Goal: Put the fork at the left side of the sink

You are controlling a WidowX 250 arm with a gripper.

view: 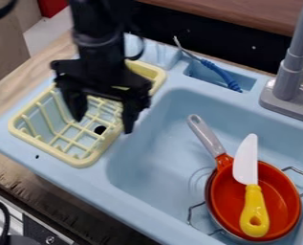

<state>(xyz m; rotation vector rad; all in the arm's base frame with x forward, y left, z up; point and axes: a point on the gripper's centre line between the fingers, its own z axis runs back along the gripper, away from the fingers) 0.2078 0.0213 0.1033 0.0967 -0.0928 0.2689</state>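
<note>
Light-blue sink (160, 148) | claw (103, 125) over yellow rack (46, 149), spread wide, empty | blue-handled utensil (221, 74) in recess (197, 72)

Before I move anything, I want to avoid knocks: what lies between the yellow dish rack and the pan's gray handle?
Nothing loose: the camera view shows only the bare sink rim and basin between the dish rack and the gray handle.

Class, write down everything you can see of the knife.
The knife has a white blade and a yellow handle with a hole near its end; both look like smooth plastic. It lies across the red pan, handle inside, blade over the rim and tip beyond it, close beside the pan's grey handle.
</note>
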